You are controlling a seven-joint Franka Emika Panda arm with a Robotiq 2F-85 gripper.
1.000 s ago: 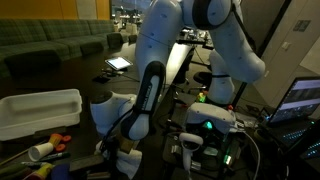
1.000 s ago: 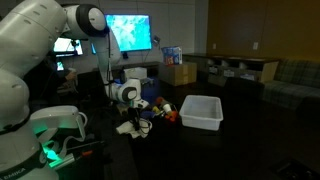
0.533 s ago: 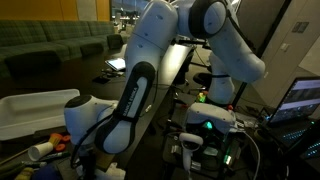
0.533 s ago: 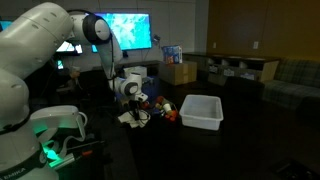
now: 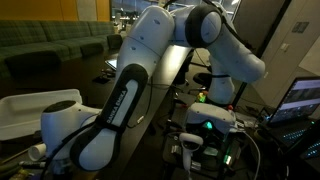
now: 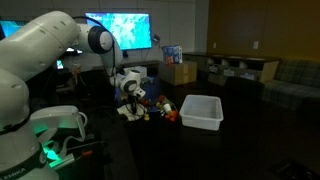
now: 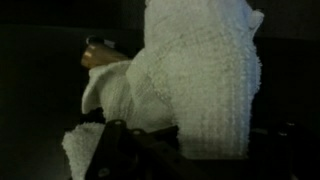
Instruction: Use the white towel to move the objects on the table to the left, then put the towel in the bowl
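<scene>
My gripper is shut on the white towel, which hangs down onto the dark table. In the wrist view the towel fills the middle between the dark fingers. A few small objects, orange and red among them, lie just beyond the towel, beside the white bowl-like bin. One brownish object shows past the towel's edge in the wrist view. In an exterior view the arm hides the towel; the bin and a small object show at the left.
My arm's base with a green light stands at the near edge. Cardboard boxes and a bright screen are behind the table. Cables and electronics and a laptop sit beside the arm.
The arm has swung with the towel across the table toward the small objects and the white bin. The towel has stayed in the gripper.
</scene>
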